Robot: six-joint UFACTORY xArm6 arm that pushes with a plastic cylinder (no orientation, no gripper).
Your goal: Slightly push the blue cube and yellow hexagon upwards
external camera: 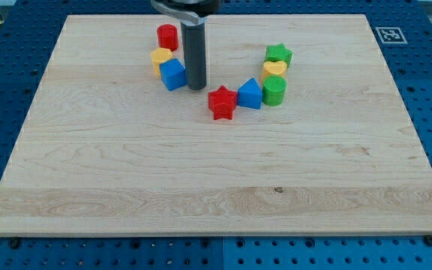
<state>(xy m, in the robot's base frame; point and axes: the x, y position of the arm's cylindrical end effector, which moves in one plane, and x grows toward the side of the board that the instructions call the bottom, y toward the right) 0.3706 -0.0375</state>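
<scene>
The blue cube [172,75] sits on the wooden board at the view's upper left of centre. The yellow hexagon [161,55] touches its upper left side. A red cylinder [167,35] stands just above the hexagon. My dark rod comes down from the view's top, and my tip [196,87] rests on the board just right of the blue cube, close to or touching its right side.
A red star [221,103], a blue triangular block [250,94] and a green cylinder [274,91] lie in an arc to the tip's right. A yellow heart [274,69] and a green star [279,53] stand above them.
</scene>
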